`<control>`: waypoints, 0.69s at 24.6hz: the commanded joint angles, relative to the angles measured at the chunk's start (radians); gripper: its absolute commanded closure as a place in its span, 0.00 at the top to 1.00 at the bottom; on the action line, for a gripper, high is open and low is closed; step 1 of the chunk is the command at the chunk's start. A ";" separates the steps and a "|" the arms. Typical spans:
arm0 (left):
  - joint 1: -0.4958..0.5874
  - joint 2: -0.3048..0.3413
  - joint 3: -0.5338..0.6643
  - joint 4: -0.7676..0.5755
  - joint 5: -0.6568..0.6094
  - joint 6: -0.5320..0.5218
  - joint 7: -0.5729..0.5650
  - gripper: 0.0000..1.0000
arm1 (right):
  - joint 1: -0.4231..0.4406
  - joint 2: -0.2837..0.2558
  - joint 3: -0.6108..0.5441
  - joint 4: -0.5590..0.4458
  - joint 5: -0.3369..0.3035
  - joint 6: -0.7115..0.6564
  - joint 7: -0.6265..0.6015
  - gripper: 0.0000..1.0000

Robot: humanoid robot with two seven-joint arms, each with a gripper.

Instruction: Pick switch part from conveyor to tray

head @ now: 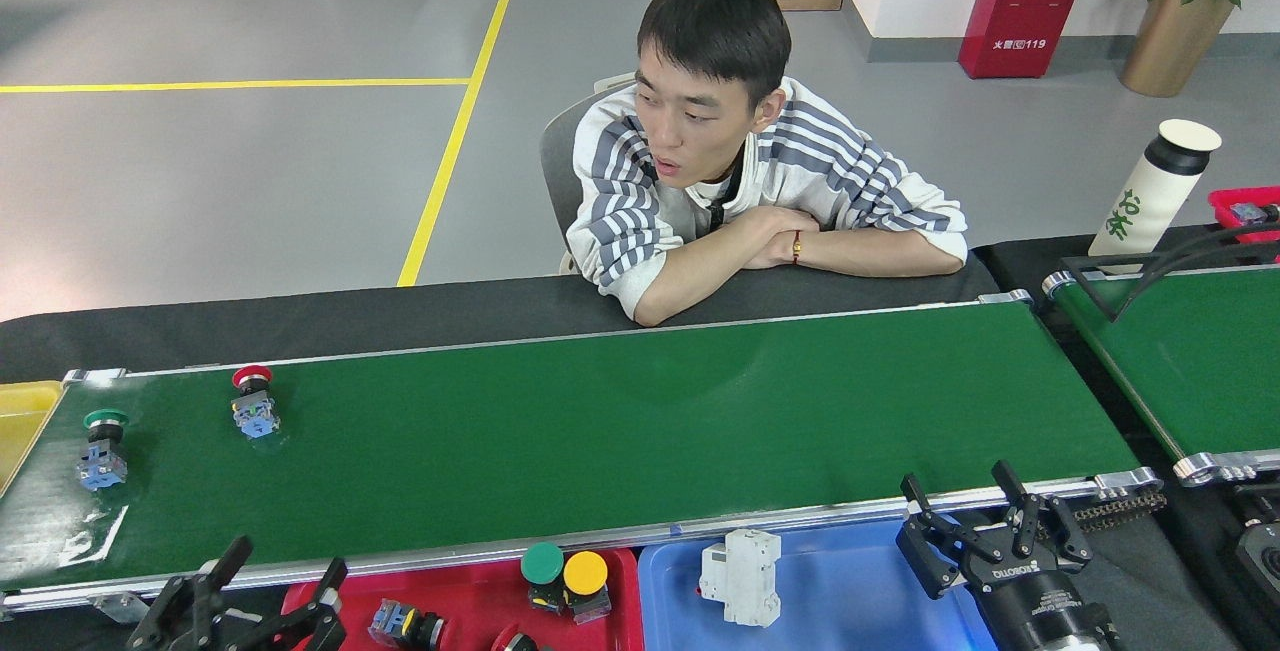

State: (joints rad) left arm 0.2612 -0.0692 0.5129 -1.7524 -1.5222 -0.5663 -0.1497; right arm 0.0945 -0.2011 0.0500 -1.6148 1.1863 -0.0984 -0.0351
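Right, far left first: a yellow bin (22,421) peeks in at the frame edge, butting up against the conveyor (600,431) end. On that belt, 2 switch parts stand close to the left roller. The green-capped switch part (102,449) is nearest the end, with only a narrow strip of belt between it and the yellow bin. The red-capped switch part (254,401) sits just beyond it, closer to the far rail. Both stand free, nothing touching them.

Down at the bottom edge, the left gripper (272,599) hovers over the near rail, its 2 black fingers spread wide and holding nothing, below and to the right of the green-capped part.

Next, the red tray (470,596) tucked under the near rail holds a green-capped button (542,571) and a yellow-capped button (586,581) side by side, plus a blue-bodied switch (403,624) lying on its side. Touching it is the blue tray (860,591), with a white breaker block (742,576) near its left wall and plenty of bare floor to the right.

From the red-capped part onward, the long belt is wide open, all glossy green to the right roller. A person (740,181) leans on folded arms behind the far rail.

The right gripper (985,531) hangs at the blue tray's right edge, fingers apart and empty. Further right, a second green belt (1190,351), with a white bottle (1150,191) and a red bin (1248,206) beyond.
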 commanded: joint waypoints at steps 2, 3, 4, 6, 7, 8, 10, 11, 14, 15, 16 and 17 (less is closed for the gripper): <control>-0.017 0.006 -0.013 -0.009 -0.001 0.144 -0.001 1.00 | -0.007 -0.003 -0.001 -0.014 0.001 -0.004 0.001 1.00; -0.034 0.009 -0.011 -0.004 -0.003 0.157 -0.001 1.00 | -0.009 -0.001 -0.001 -0.016 0.001 -0.004 0.001 1.00; -0.066 0.016 -0.008 0.014 -0.003 0.172 -0.005 1.00 | -0.009 -0.001 -0.001 -0.016 0.001 -0.004 0.001 1.00; -0.157 0.066 -0.013 0.125 -0.021 0.212 -0.010 1.00 | -0.007 -0.003 -0.001 -0.025 0.001 -0.004 0.001 1.00; -0.217 0.104 -0.013 0.211 -0.044 0.236 -0.011 1.00 | -0.004 -0.003 -0.001 -0.030 0.001 -0.006 0.001 1.00; -0.281 0.138 -0.017 0.292 -0.069 0.255 -0.010 1.00 | -0.002 -0.004 0.001 -0.034 0.001 -0.009 0.001 1.00; -0.395 0.186 -0.045 0.459 -0.093 0.293 0.001 1.00 | -0.002 -0.001 0.004 -0.039 0.001 -0.023 0.001 1.00; -0.465 0.218 -0.066 0.566 -0.095 0.321 0.021 1.00 | -0.002 0.000 0.004 -0.040 0.001 -0.026 0.001 1.00; -0.565 0.296 -0.105 0.722 -0.096 0.373 0.064 1.00 | -0.001 -0.003 0.004 -0.045 0.001 -0.029 0.001 1.00; -0.585 0.310 -0.114 0.760 -0.093 0.387 0.068 1.00 | -0.001 -0.003 0.005 -0.045 0.001 -0.035 0.001 1.00; -0.612 0.324 -0.119 0.797 -0.093 0.394 0.072 1.00 | 0.005 -0.003 0.005 -0.046 0.001 -0.046 0.001 1.00; -0.640 0.333 -0.119 0.829 -0.092 0.396 0.081 1.00 | 0.010 -0.001 0.005 -0.048 0.001 -0.054 0.001 1.00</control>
State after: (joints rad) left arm -0.3494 0.2471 0.3971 -0.9369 -1.6154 -0.1916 -0.0954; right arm 0.1065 -0.2012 0.0574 -1.6477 1.1863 -0.1369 -0.0343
